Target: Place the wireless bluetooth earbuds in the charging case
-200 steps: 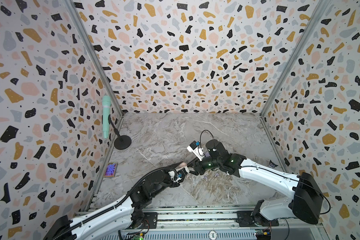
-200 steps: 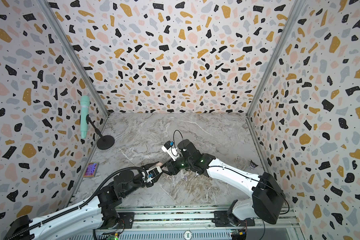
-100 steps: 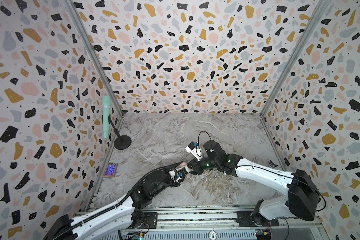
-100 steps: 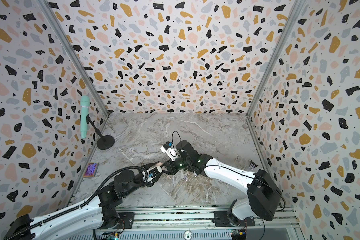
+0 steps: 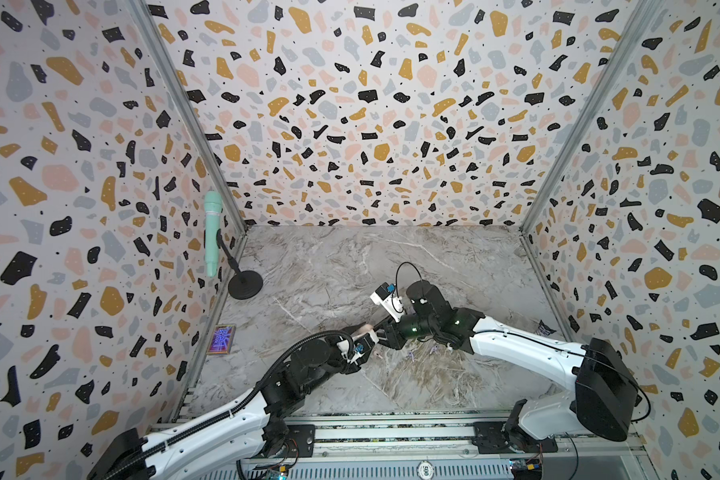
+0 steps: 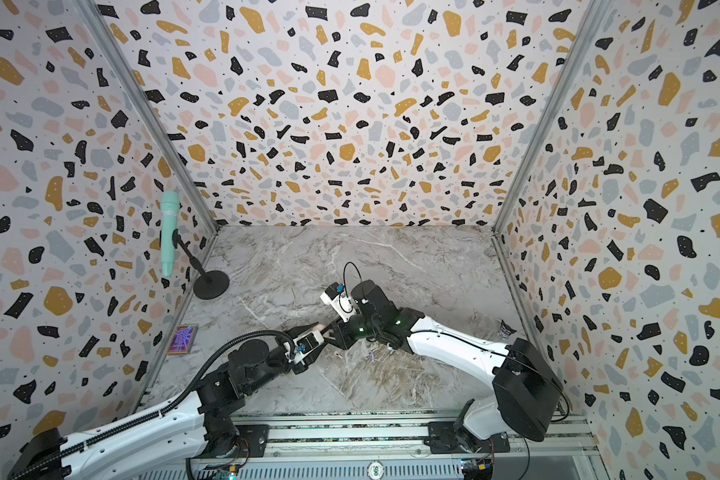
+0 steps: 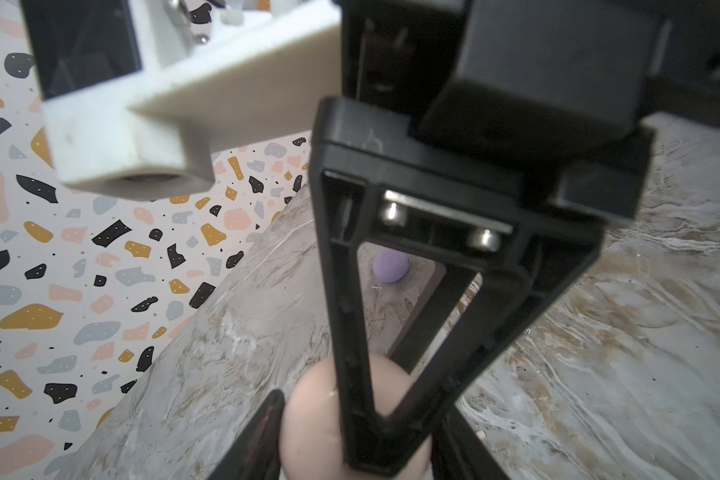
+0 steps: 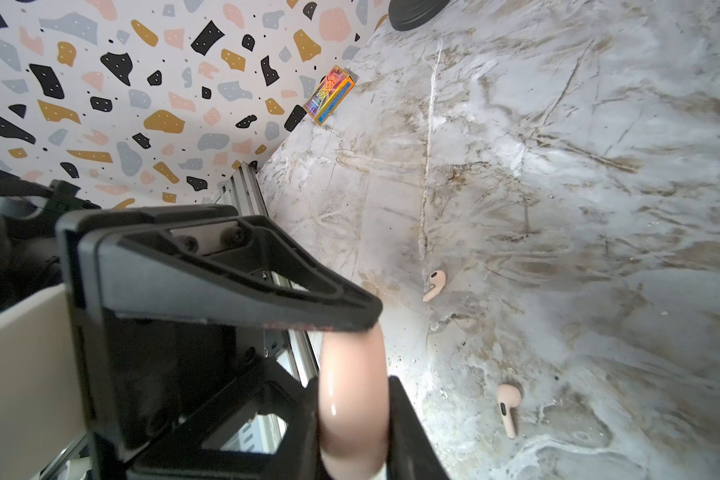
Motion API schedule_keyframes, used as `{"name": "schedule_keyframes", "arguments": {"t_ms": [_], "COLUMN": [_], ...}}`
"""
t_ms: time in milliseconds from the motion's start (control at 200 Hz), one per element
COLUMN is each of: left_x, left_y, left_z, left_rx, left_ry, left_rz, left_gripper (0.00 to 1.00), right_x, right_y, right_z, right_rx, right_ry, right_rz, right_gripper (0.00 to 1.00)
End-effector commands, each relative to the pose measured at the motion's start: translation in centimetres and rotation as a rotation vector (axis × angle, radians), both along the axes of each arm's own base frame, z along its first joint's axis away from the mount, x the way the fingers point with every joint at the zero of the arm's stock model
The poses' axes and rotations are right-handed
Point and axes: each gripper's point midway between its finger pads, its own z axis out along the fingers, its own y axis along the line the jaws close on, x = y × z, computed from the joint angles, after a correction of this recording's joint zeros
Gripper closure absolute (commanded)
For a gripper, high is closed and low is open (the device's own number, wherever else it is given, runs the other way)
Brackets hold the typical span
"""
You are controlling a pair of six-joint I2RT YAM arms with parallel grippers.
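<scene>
1. Terrazzo-print walls [image 5: 371, 104] close in three sides, with black, ochre, pink and grey-blue chips on a pale ground.
2. Grey metal posts [image 5: 184, 116] run up both back corners.
3. The bench [image 5: 350, 257] has a grey-white marble-look top, its veins browner toward the front.
4. A metal rail [image 5: 391, 432] spans the front edge.
5. A mint-green microphone [image 5: 213, 232] hangs on a black stand with a round base [image 5: 245, 284] near the back left corner.
6. A small iridescent box [image 5: 221, 339] lies beside the left wall.
7. The light is even and the shadows are soft.

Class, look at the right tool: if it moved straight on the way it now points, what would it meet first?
The pink charging case, which sits between the right tool's fingers while the left tool holds it. Contact looks immediate, though depth is hard to judge.
</scene>
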Motion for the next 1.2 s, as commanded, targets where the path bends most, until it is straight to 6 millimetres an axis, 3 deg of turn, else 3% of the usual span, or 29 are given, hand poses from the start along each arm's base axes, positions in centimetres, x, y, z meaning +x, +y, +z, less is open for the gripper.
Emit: {"name": "schedule_keyframes", "arguments": {"t_ms": [0, 75, 200, 270, 415, 631, 776, 976, 1061, 1191], "left_x": [0.5, 0.3, 0.1, -0.6, -3.1, -7.2, -9.2, -9.6, -9.7, -8.0], "left_y": [0.0, -0.1, -0.2, -0.5, -0.8, -1.3, -2.2, -2.6, -2.2, -1.1], "left_z": [2.1, 2.3, 3.5, 4.7, 7.3, 10.9, 11.7, 9.8, 10.1, 10.1], "left_rx": [-0.073, -0.079, -0.100, -0.121, -0.191, -0.280, -0.259, -0.178, -0.169, -0.156], "left_ry": [-0.050, -0.054, -0.041, -0.010, 0.120, 0.407, 0.547, 0.678, 0.686, 0.648], "left_rz": [0.023, 0.016, 0.005, -0.032, -0.131, -0.274, -0.366, -0.373, -0.378, -0.309], "left_gripper": [0.64, 0.49, 0.13, 0.00, 0.00, 0.00, 0.00, 0.00, 0.00, 0.02], "right_x": [-0.4, -0.3, 0.3, 1.0, 1.7, -0.3, -1.7, -3.8, -4.5, -4.9], "right_y": [0.2, 0.0, -0.8, -1.7, -3.9, -5.8, -6.3, -6.2, -6.2, -6.3], "right_z": [0.9, 1.3, 2.1, 2.7, 4.8, 7.4, 8.6, 9.1, 9.3, 9.8], "right_rx": [0.030, 0.029, 0.025, 0.025, 0.047, 0.059, 0.099, 0.161, 0.179, 0.196], "right_ry": [-0.003, -0.020, -0.052, -0.066, -0.113, -0.229, -0.288, -0.297, -0.292, -0.306], "right_rz": [0.013, 0.004, -0.013, -0.025, -0.019, 0.053, 0.118, 0.231, 0.270, 0.294], "right_gripper": [1.00, 1.00, 1.00, 1.00, 1.00, 1.00, 1.00, 1.00, 1.00, 1.00]}}
